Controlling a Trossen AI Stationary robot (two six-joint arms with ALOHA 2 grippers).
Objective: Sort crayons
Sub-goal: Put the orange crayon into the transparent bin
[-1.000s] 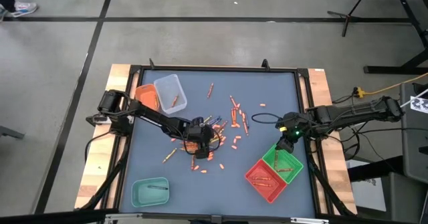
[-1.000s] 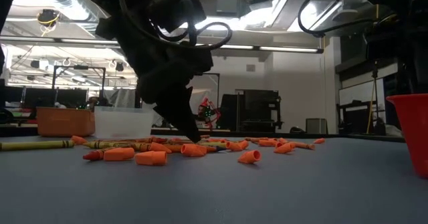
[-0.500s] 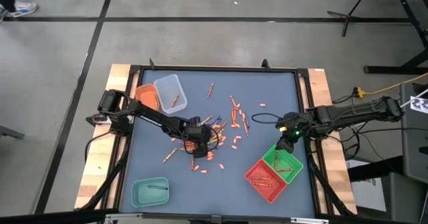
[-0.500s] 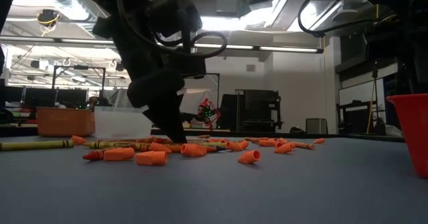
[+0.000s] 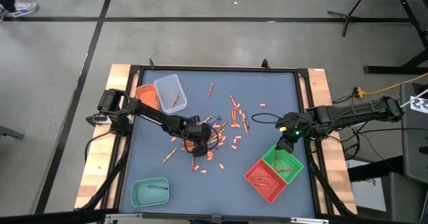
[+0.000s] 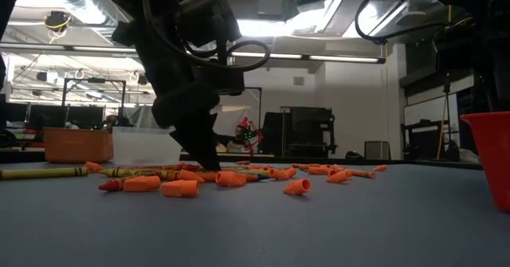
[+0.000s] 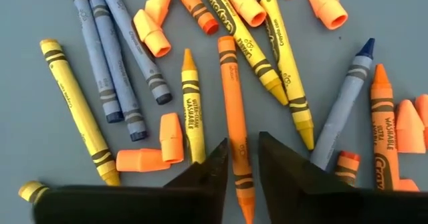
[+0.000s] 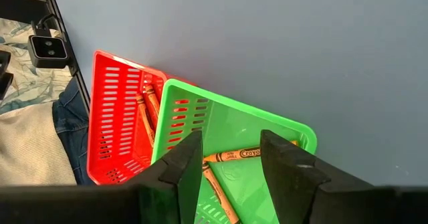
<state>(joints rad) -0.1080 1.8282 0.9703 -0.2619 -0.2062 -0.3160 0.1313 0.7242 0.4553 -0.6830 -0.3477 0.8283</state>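
Near the table's [image 5: 154,164] middle, the left gripper [image 7: 242,158] is lowered onto the scattered crayons [image 5: 221,134], its fingers [image 7: 208,170] narrowly parted on either side of an orange crayon [image 7: 233,117] lying flat on the surface; whether that crayon is actually pinched cannot be told. Yellow, blue and orange crayons and short orange stubs are strewn around it. Toward the right edge, the right gripper [image 8: 231,158] is held above a green tray [image 8: 241,140], fingers spread and holding nothing, with orange crayons seen in that tray and in the red tray [image 8: 120,117] touching it. A teal tray [image 5: 150,192] is placed by the near left corner, and a clear tray [image 5: 170,92] and an orange tray [image 5: 146,95] toward the far left.
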